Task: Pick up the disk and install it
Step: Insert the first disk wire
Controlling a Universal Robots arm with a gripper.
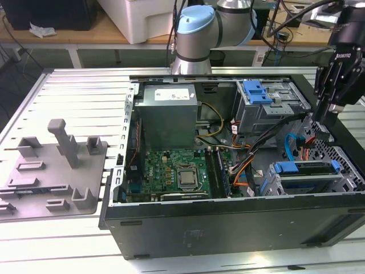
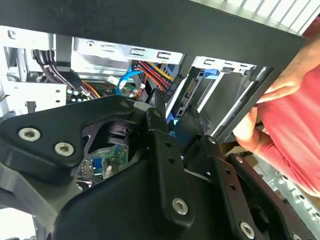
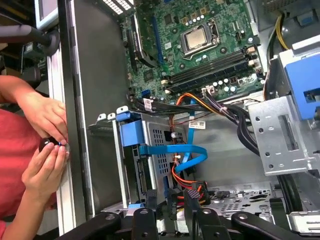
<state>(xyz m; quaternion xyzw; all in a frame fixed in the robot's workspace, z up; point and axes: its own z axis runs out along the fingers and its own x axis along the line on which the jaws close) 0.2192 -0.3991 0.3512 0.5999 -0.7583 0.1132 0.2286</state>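
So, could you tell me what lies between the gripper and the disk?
In the exterior view, a blue cable and orange wires separate gripper from disk.

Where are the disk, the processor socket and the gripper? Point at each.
disk (image 1: 305, 167): exterior view, its blue carrier edge.
processor socket (image 1: 186, 177): exterior view, its metal cover.
gripper (image 1: 323, 121): exterior view, its lower tip.

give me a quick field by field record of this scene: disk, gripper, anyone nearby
case: open computer case on a slatted table
disk: blue-framed disk sits in the drive cage at the exterior view's right end of the case
gripper: gripper low over the cables, just above that cage
person: hands at the case's outer wall, in the first wrist view
also: grey fixture plate on the table, to the exterior view's left of the case
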